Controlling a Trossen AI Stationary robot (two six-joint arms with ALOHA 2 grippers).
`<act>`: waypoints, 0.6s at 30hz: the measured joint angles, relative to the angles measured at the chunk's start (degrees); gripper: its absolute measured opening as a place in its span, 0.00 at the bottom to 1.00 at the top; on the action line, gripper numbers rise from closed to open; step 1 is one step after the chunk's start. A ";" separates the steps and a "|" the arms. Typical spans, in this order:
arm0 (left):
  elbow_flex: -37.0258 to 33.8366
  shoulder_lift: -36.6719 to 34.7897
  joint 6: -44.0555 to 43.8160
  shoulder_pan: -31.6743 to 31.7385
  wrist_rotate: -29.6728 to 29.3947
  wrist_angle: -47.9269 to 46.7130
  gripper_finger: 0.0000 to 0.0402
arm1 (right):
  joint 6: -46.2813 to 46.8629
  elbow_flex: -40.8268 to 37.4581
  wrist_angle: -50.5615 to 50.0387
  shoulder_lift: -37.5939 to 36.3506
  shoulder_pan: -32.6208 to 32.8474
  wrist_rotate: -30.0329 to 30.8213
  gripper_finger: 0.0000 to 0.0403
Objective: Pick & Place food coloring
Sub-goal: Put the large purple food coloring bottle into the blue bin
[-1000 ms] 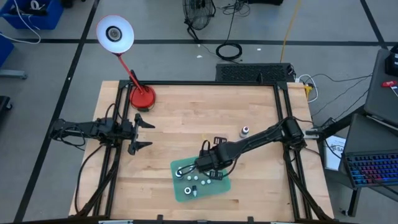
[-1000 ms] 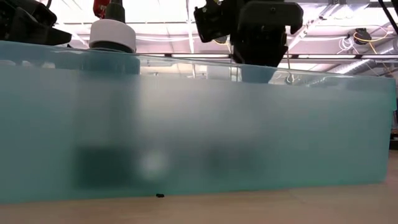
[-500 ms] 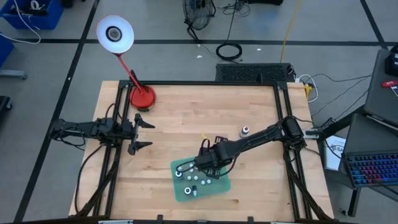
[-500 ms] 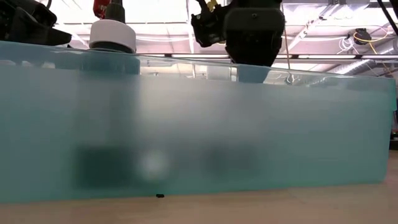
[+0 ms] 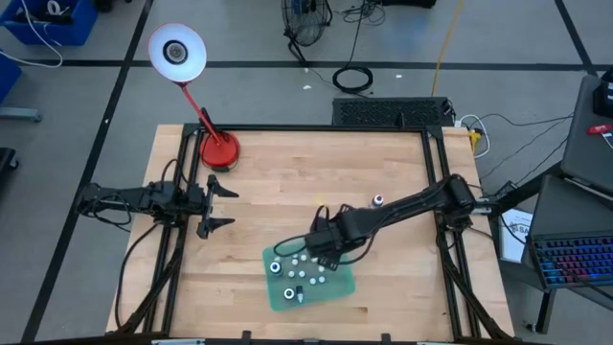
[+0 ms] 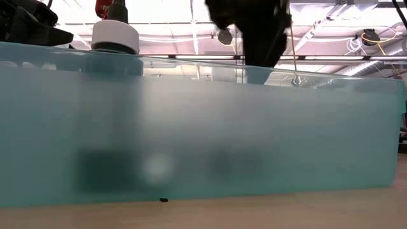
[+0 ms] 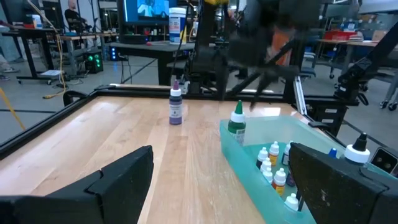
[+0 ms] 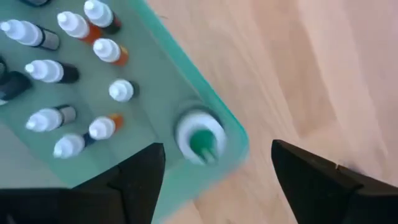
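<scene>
Here the wooden worktop (image 5: 287, 182) carries a red desk lamp (image 5: 218, 149) at its far left corner and a teal tray (image 5: 330, 285) near the front edge. The right arm reaches diagonally across the worktop — its gripper (image 5: 308, 247) hovers over the tray's upper edge, jaws spread wide and empty, as the right wrist view shows the two dark fingers (image 8: 134, 180) apart with nothing between them. The left gripper (image 5: 216, 204) waits at the left side of the worktop, jaws parted, well apart from the tray. Inside the tray stand the food coloring bottles (image 8: 74, 37) — small, white-capped, clustered together, some orange-bodied, some dark. A larger green-tipped bottle (image 8: 200, 138) sits at one tray corner. One purple bottle (image 7: 175, 107) stands alone on the worktop, beside the right arm and clear of the tray.
</scene>
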 joint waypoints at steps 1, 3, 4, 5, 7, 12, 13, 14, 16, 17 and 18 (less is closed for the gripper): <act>0.00 0.00 0.00 0.00 0.00 -0.14 0.91 | 1.14 0.00 -1.40 -1.25 -0.04 0.01 0.68; 0.00 0.00 0.00 0.00 0.00 -0.18 0.91 | 4.15 0.00 -5.34 -4.09 -0.33 0.22 0.67; 0.00 0.00 0.00 0.00 0.00 -0.15 0.91 | 6.22 0.00 -7.91 -5.52 -0.52 0.29 0.66; 0.00 0.00 0.00 0.00 0.00 -0.17 0.91 | 8.30 0.03 -10.95 -6.87 -0.84 0.33 0.66; 0.00 0.00 0.00 0.00 0.00 -0.16 0.91 | 12.86 0.01 -17.90 -9.57 -1.54 1.23 0.65; 0.00 0.00 0.00 0.00 0.01 -0.13 0.91 | 17.24 -4.25 -18.12 -17.60 -5.37 3.85 0.66; 0.00 0.00 0.00 0.01 0.00 -0.21 0.91 | 17.39 -5.30 -17.43 -19.01 -6.71 3.82 0.66; 0.00 0.00 0.00 0.02 0.02 -0.37 0.91 | 17.35 -6.57 -17.96 -20.27 -8.11 3.72 0.66; 0.00 0.00 0.00 0.02 0.01 -0.28 0.91 | 17.19 -10.06 -19.74 -22.55 -10.90 3.56 0.66; 0.00 0.00 0.00 0.02 0.00 -0.32 0.91 | 17.05 -12.00 -19.82 -23.52 -12.42 3.58 0.66; 0.00 0.00 0.00 0.02 0.00 -0.35 0.91 | 16.67 -14.07 -19.45 -24.51 -13.96 3.50 0.66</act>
